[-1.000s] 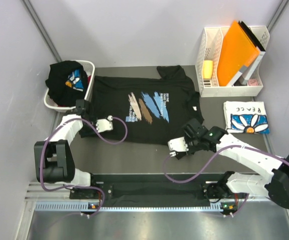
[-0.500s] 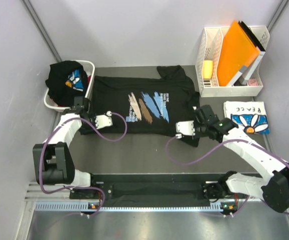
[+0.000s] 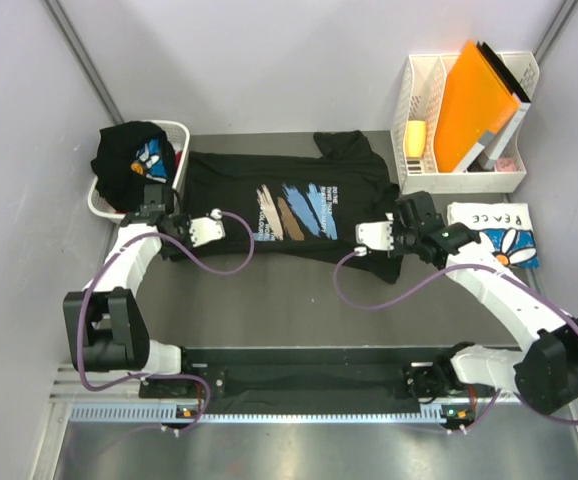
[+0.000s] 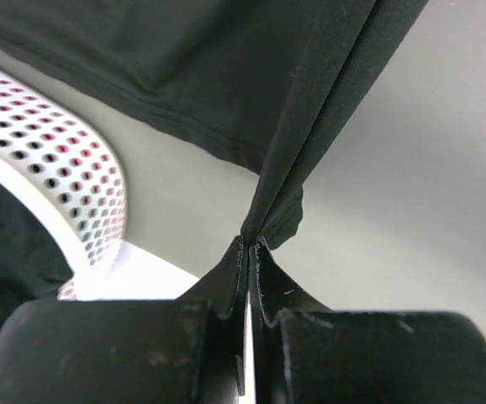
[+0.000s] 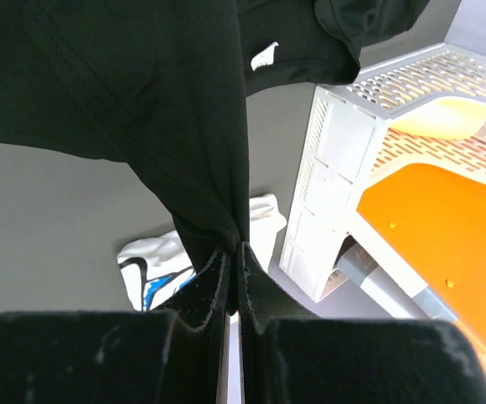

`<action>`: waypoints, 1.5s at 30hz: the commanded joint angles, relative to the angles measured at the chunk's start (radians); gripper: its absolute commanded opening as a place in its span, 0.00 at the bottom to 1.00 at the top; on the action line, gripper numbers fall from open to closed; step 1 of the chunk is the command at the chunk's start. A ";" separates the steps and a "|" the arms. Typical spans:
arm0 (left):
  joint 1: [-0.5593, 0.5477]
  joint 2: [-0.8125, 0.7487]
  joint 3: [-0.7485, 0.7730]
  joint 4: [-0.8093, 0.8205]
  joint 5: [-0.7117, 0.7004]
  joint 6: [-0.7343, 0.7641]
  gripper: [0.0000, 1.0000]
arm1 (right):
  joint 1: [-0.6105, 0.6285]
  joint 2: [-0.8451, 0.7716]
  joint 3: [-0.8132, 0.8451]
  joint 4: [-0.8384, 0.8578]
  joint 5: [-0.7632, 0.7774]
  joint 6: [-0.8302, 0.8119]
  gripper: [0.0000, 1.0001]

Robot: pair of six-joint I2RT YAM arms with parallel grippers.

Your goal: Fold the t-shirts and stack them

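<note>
Both grippers were clamped on the printed black tee (image 3: 289,205), one at each end of its near edge. The left gripper (image 4: 249,246) had its jaws pressed together on a thin pinch of black fabric, with the cloth hanging taut from the tips. The right gripper (image 5: 234,252) held the same kind of pinch at the sleeve end.

The tee lay spread print-up mid-worktop (image 3: 269,310), its near edge lifted off the surface at both pinch points. Gripping the two ends looked like the way to keep that edge straight while it is carried over, so my read is a first fold in progress, not yet laid down.

The folded white daisy tee (image 3: 492,237) lay to the right, just beside the file rack (image 3: 459,182), and is the likely stack spot. Another black tee (image 3: 127,160) sat bunched in the laundry basket (image 3: 181,160), waiting to be folded.

Risk: a thin pinch could slip if the pull is uneven.
</note>
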 commanded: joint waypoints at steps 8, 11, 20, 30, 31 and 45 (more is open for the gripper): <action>0.000 0.003 0.144 0.082 0.057 0.103 0.00 | -0.017 0.113 0.094 0.160 0.028 -0.070 0.00; -0.002 0.041 0.173 0.062 0.059 0.126 0.00 | -0.017 0.135 0.103 0.202 0.027 -0.078 0.00; -0.016 0.070 0.170 0.073 0.070 0.155 0.00 | -0.017 0.187 0.125 0.263 0.027 -0.086 0.00; -0.033 0.092 0.157 0.086 0.066 0.149 0.00 | -0.017 0.232 0.160 0.289 0.024 -0.109 0.00; -0.034 0.092 0.158 0.088 0.066 0.149 0.00 | -0.017 0.238 0.168 0.289 0.024 -0.110 0.00; -0.040 0.133 0.160 0.134 0.030 0.131 0.00 | -0.021 0.322 0.206 0.331 0.004 -0.128 0.00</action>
